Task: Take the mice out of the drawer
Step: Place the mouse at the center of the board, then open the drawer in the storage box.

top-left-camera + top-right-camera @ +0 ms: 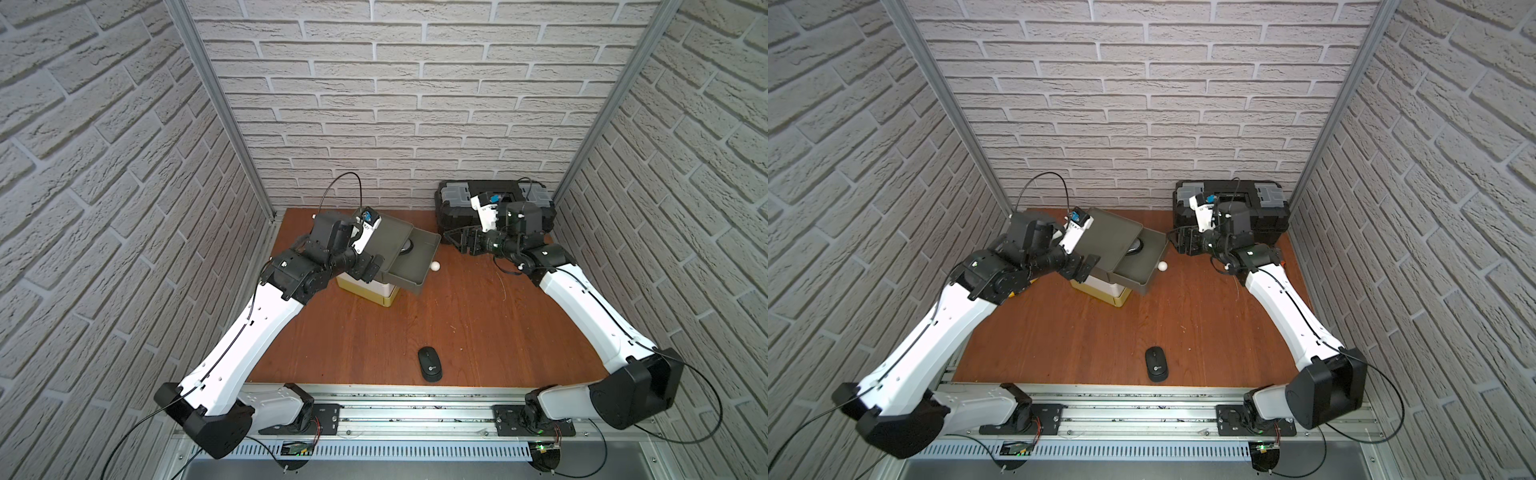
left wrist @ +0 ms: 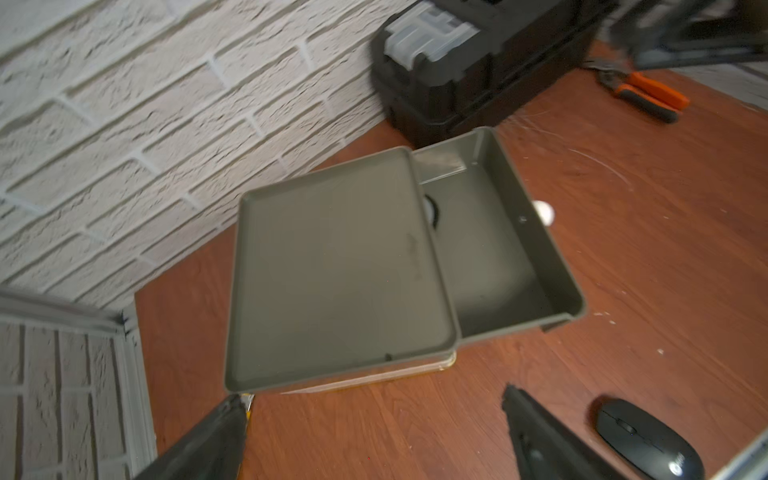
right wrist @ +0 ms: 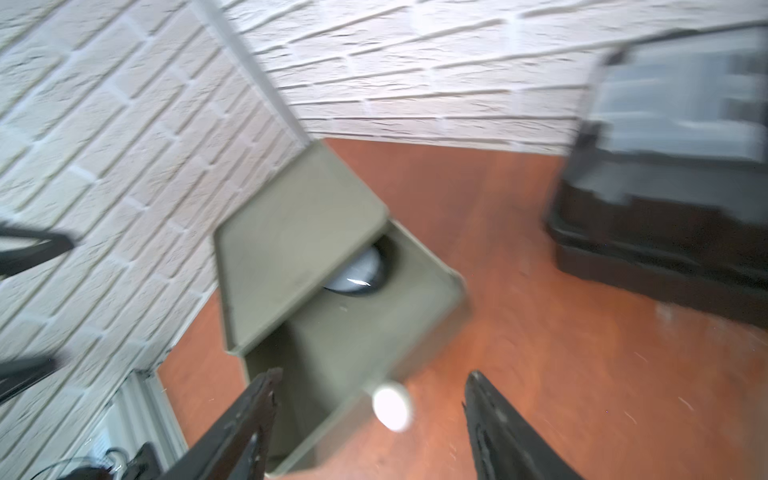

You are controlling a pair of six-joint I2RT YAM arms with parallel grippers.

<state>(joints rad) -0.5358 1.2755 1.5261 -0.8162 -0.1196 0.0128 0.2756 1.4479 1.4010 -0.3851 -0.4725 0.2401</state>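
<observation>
Tabletop [image 1: 374, 324] of reddish wood carries everything. Black toolbox [image 1: 453, 208] stands in the back right corner against the brick wall. Left of it sits a grey-green drawer unit [image 1: 386, 237] on a white and yellow base [image 1: 365, 291], with its drawer [image 1: 409, 272] pulled out toward the right arm. Left gripper [image 2: 374, 395] hovers at the unit's near left side, fingers spread wide with nothing between them. Right gripper [image 3: 374, 374] hangs between the drawer and the toolbox, also spread and gripping nothing. One black mouse [image 1: 430, 364] with a white round logo lies on the tabletop near the front edge, well apart from the drawer. One silver mouse [image 3: 357, 274] lies inside the drawer, half hidden under the unit's top. White knob [image 1: 434, 266] sticks out of the drawer front.
</observation>
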